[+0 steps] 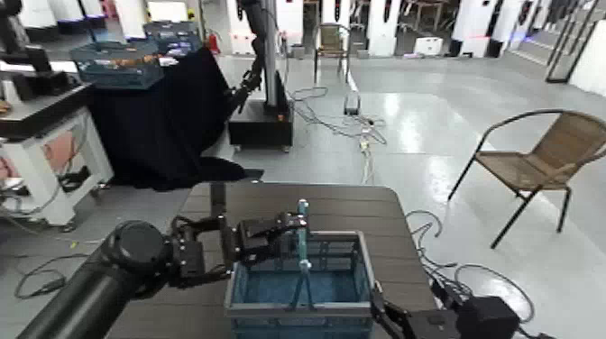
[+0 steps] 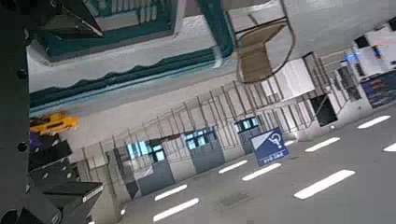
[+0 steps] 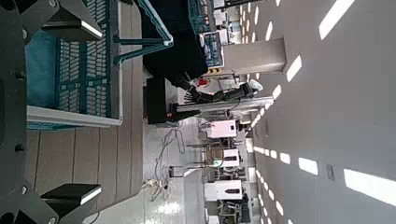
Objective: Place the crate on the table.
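The blue crate point(image 1: 298, 287) with its light-blue upright handle bar point(image 1: 303, 236) appears to rest on the dark brown slatted table point(image 1: 307, 200), near the table's front edge. My left gripper point(image 1: 275, 236) is open at the crate's far left rim, beside the handle bar. My right gripper point(image 1: 383, 311) is open at the crate's near right corner. In the right wrist view the fingers point(image 3: 70, 25) stand wide apart, with the crate's lattice side point(image 3: 79, 75) and the table slats point(image 3: 89, 154) between them. In the left wrist view the crate's rim point(image 2: 140, 70) shows beyond the open gripper point(image 2: 93, 110).
A wicker chair point(image 1: 541, 160) stands on the floor at the right. A black-draped table point(image 1: 167, 113) carrying dark teal crates point(image 1: 117, 63) is at the back left, beside a white workbench point(image 1: 41, 135). Another robot's base point(image 1: 261, 122) and floor cables point(image 1: 361, 131) lie beyond the table.
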Available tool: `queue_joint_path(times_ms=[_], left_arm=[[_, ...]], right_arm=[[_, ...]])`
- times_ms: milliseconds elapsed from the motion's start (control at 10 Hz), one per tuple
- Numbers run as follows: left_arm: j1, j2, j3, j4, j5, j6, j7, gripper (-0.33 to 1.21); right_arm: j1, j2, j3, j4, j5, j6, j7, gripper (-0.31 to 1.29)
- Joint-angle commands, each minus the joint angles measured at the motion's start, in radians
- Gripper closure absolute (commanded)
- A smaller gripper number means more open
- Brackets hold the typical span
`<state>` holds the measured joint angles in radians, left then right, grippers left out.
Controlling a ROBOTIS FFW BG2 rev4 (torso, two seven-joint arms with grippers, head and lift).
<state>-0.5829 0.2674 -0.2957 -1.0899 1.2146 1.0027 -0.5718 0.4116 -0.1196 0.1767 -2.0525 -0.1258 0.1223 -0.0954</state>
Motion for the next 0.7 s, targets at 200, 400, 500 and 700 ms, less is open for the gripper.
queue_joint_path(times_ms=[200, 400, 500, 700], left_arm=[[0.152, 0.015, 0.165, -0.274, -0.207, -0.099, 0.038, 0.12], [0.270, 0.026, 0.211, -0.446, -0.311, -0.242, 0.121, 0.12], [0.331, 0.021, 0.227, -0.505, -0.346, -0.323, 0.164, 0.12], [0.445, 0.001, 0.240, -0.620, -0.491, -0.510, 0.240, 0.12]], right_arm=[[0.004, 0.000, -0.005, -0.009, 0.000, 0.016, -0.001, 0.15], [0.004, 0.000, -0.005, -0.011, 0.005, 0.017, -0.001, 0.15], [0.006, 0.001, -0.005, -0.011, 0.005, 0.017, -0.001, 0.15], [0.006, 0.001, -0.006, -0.012, 0.006, 0.017, -0.001, 0.15]])
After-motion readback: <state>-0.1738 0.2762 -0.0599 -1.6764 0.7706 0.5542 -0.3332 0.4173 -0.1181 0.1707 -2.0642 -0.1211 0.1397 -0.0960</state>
